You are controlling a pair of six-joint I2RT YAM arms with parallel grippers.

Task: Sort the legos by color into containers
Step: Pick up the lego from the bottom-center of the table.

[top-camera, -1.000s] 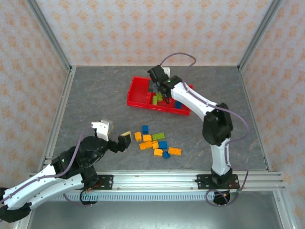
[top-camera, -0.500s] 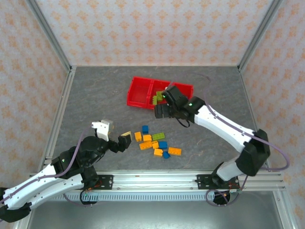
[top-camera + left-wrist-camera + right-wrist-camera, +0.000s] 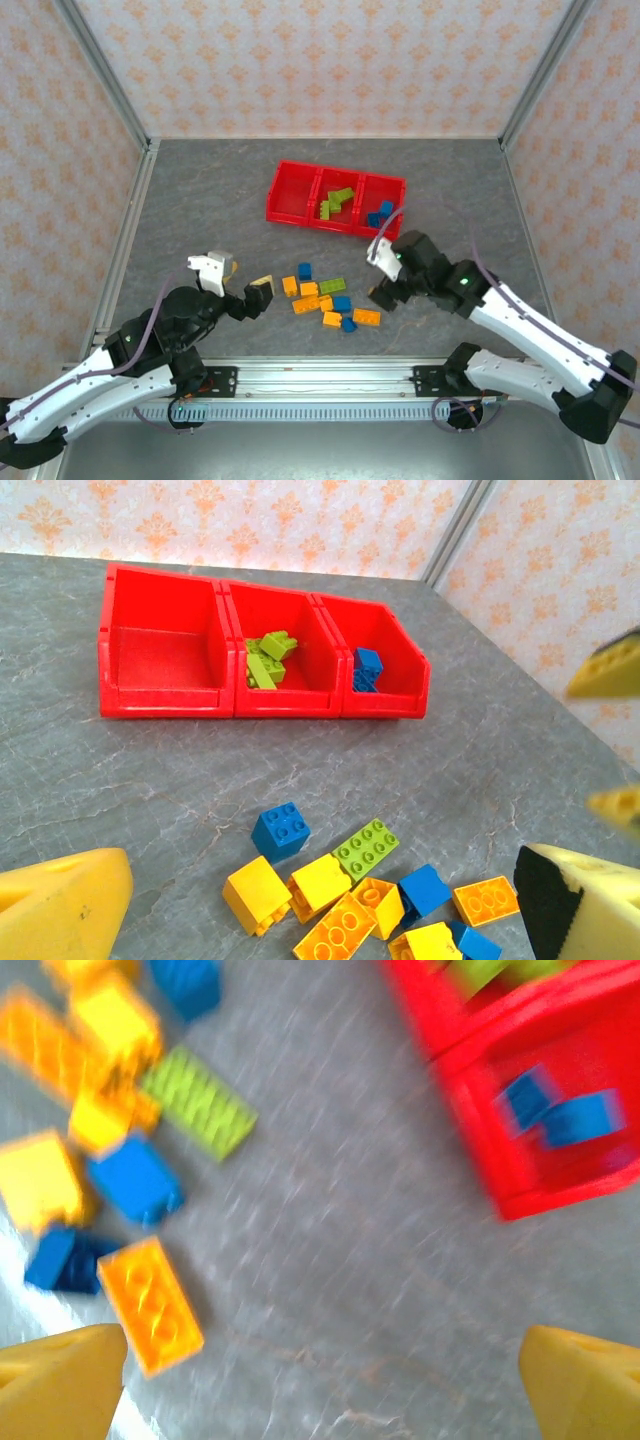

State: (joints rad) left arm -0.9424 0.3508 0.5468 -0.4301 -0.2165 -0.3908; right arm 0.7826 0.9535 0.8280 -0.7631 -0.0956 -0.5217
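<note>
Both empty, jaws spread wide.
right gripper beside loose legos on worktop; left gripper touches nothing either.

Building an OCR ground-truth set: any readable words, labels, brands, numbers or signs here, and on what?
None readable. The red plastic three-bin tray, the small studded plastic bricks, the grey marbled tabletop and the orange-patterned walls show no print; any embossing on the studs is too small to read.
</note>
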